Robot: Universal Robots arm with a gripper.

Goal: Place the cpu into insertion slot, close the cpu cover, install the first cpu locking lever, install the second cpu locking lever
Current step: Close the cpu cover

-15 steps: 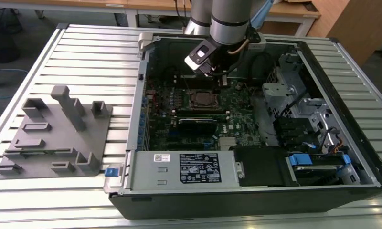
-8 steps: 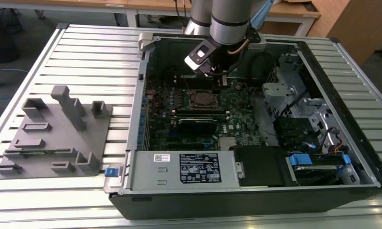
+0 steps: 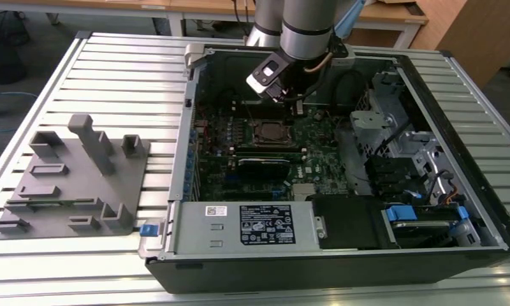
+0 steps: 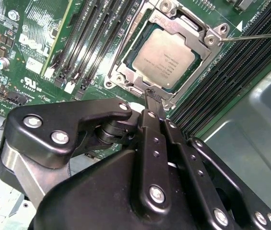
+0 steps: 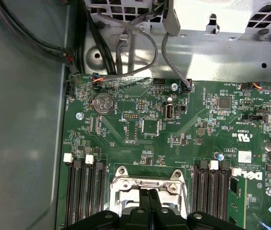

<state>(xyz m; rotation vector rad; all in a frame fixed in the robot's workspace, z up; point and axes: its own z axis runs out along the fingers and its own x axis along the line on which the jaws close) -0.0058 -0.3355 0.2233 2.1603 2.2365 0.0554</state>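
Silver-grey chip: the cpu (image 4: pixel 169 60) lies flat in the insertion slot (image 3: pixel 272 132), near the middle of the green board (image 5: pixel 140 124), between two banks of long black slots (image 4: pixel 92 43).

Cover: the cpu cover (image 4: pixel 125 72) looks lowered around the chip, its window framing the metal top.

Gripper: the gripper (image 4: pixel 153 98) has its fingers pressed together with nothing between them. Its tip is at the edge of the cover nearest the arm. I cannot tell whether it touches the frame or hangs just above it.

Lever: a thin wire lever (image 4: pixel 255 37) runs from one corner of the socket out over the black slots. It seems unhooked, though the angle leaves that uncertain.

Risk, slipping: the narrow closed tip could skid off a thin, springy wire and scrape the board or the slots beside the socket.

Risk, cover: if a lever misses its catch, the frame could spring up and leave the chip loose.

Risk, pressure: a push landing on the chip's top or unevenly on the frame could tilt the chip and bend the contacts beneath.

Risk, sight: the fingers hide the near socket edge, so a bad contact there may go unnoticed.
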